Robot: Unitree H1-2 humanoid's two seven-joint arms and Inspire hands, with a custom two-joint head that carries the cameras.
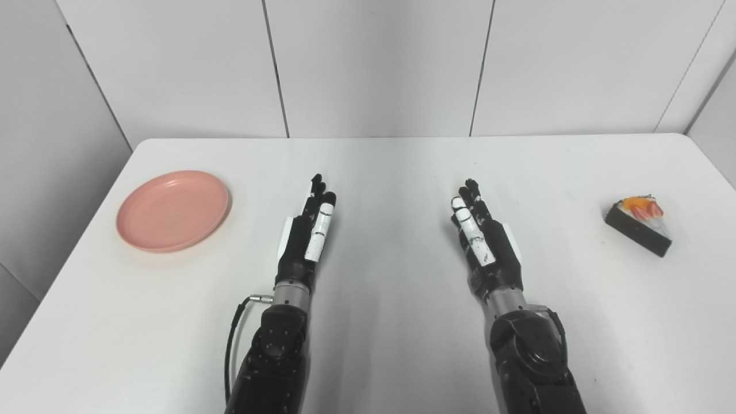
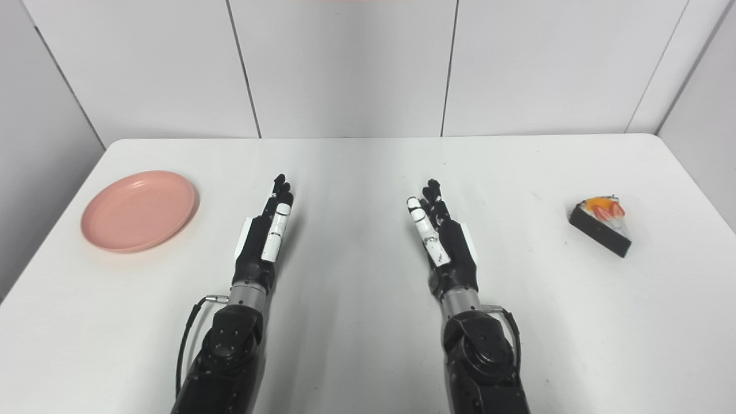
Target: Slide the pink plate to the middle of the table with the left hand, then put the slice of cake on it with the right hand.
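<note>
Pink plate [image 1: 172, 210] lies flat at the left side of the white table [image 1: 391, 172], near the left edge, with nothing on it. Well to its right, the left hand [image 1: 306, 230] is extended forward above the table surface, turned on edge, fingers [image 1: 319, 227] straight and lying side by side, holding nothing and touching nothing. The right hand [image 1: 482, 234] mirrors it across the table's middle: also on edge, fingers [image 1: 471, 230] stretched out and slightly fanned, empty. Both forearms enter from the bottom edge and run roughly parallel, angling slightly toward each other. Slice of cake [image 1: 639, 225], a dark wedge with orange and red fruit topping, sits on the table near the right edge, well apart from the right hand.
</note>
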